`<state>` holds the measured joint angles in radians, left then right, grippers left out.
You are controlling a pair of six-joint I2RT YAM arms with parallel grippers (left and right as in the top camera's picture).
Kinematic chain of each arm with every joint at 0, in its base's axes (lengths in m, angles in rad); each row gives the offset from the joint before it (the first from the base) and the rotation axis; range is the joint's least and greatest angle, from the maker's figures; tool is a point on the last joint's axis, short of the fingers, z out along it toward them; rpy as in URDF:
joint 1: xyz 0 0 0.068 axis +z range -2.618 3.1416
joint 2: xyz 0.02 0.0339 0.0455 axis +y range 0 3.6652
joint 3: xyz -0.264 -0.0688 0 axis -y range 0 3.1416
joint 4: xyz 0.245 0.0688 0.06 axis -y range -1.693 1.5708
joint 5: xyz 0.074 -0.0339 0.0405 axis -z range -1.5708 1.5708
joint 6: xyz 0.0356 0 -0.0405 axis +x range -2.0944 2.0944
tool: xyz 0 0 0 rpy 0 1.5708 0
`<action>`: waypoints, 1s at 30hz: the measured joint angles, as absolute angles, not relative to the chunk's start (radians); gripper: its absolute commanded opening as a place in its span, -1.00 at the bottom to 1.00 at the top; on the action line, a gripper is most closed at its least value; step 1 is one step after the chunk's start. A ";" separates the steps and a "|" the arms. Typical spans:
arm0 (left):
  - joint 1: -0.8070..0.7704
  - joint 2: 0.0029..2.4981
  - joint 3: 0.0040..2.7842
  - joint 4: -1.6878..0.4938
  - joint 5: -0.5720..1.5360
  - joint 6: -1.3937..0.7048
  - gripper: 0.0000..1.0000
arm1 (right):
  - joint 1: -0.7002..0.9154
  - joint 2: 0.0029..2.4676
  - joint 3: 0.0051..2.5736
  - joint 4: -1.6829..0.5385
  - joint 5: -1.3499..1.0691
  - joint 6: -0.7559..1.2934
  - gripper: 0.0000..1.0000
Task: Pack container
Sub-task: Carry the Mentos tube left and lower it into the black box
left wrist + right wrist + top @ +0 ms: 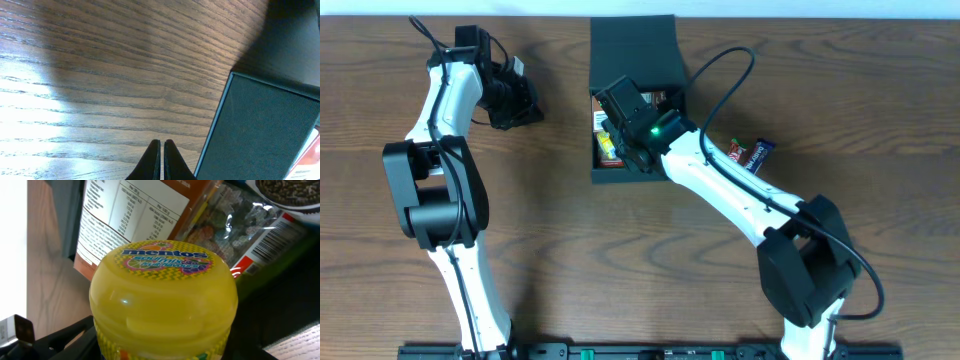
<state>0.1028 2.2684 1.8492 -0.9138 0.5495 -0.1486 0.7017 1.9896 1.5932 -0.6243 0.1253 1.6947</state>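
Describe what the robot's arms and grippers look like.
White links, black joints and bases, black cables looping off. The left gripper is black with slim tapered fingers; the right arm has a green light at its wrist.

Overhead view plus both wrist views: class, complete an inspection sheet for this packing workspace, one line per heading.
Surface: wooden table, dark grain.
Job's things: black container, flap lid open at the back, snack packets inside; yellow Mentos tub held above them.
Clutter: two loose packets on the table, right of the container.
Pincers: left pincer shut, holding nothing, over the table beside the container; right pincer closed on the Mentos tub over the container.
Cables: black cable arcs off the right arm.
Surroundings: pale strip along the far edge; rail along the near edge.
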 measured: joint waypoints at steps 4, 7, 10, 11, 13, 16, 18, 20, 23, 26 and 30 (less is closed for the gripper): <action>0.103 2.268 1.849 -0.921 0.550 -0.149 -0.88 | 0.702 1.990 1.593 -0.683 0.123 1.771 -0.97; 0.103 2.268 1.849 -0.927 0.550 -0.148 -0.88 | 0.702 1.990 1.593 -0.715 0.123 1.853 -0.97; 0.103 2.268 1.849 -0.928 0.550 -0.148 -0.88 | 0.703 1.990 1.593 -0.712 0.121 1.910 -0.97; 0.103 2.268 1.849 -0.928 0.550 -0.148 -0.88 | 0.703 1.990 1.593 -0.710 0.121 1.925 -0.96; 0.103 2.268 1.849 -0.929 0.550 -0.148 -0.88 | 0.704 1.990 1.593 -0.703 0.120 1.950 -0.97; 0.103 2.268 1.849 -0.931 0.550 -0.148 -0.88 | 0.707 1.990 1.593 -0.694 0.120 1.977 -0.96; 0.103 2.268 1.849 -0.932 0.550 -0.148 -0.88 | 0.710 1.990 1.593 -0.694 0.120 1.984 -0.53; 0.103 2.268 1.849 -0.934 0.550 -0.149 -0.88 | 0.711 1.990 1.593 -0.694 0.120 1.988 -0.10; 0.103 2.268 1.849 -0.935 0.550 -0.148 -0.88 | 0.711 1.990 1.593 -0.695 0.120 1.989 0.21; 0.103 2.268 1.849 -0.935 0.550 -0.140 -0.88 | 0.711 1.990 1.593 -0.693 0.118 1.996 0.56; 0.103 2.268 1.849 -0.935 0.550 -0.130 -0.88 | 0.711 1.990 1.593 -0.690 0.120 2.006 0.74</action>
